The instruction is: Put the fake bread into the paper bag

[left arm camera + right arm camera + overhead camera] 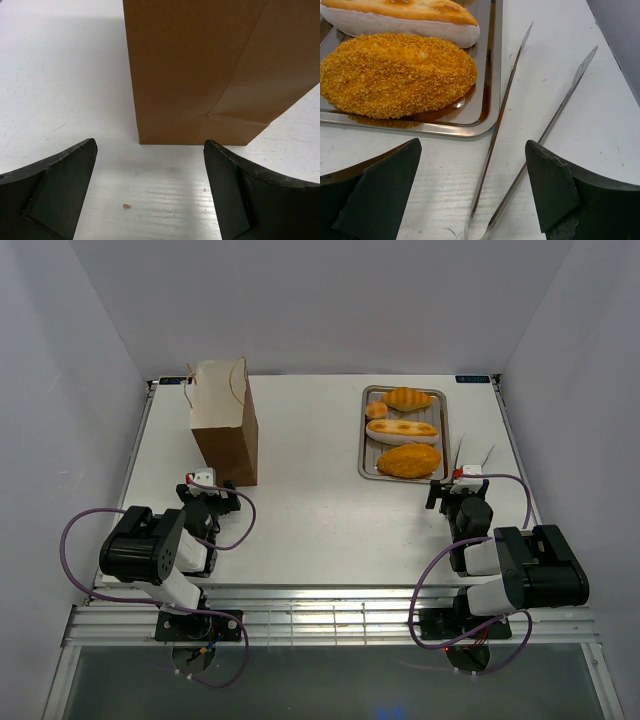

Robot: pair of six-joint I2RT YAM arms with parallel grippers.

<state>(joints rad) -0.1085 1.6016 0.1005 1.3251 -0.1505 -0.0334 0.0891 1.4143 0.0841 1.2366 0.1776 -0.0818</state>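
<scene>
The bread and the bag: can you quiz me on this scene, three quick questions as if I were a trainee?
1. How many loaves lie on the tray?
2. What lies beside the tray, in front of the right gripper? A. tongs B. a knife C. a spoon
3. True or false: the bag lies flat on its side.
Key: 1. four; 2. A; 3. false, it stands upright.
</scene>
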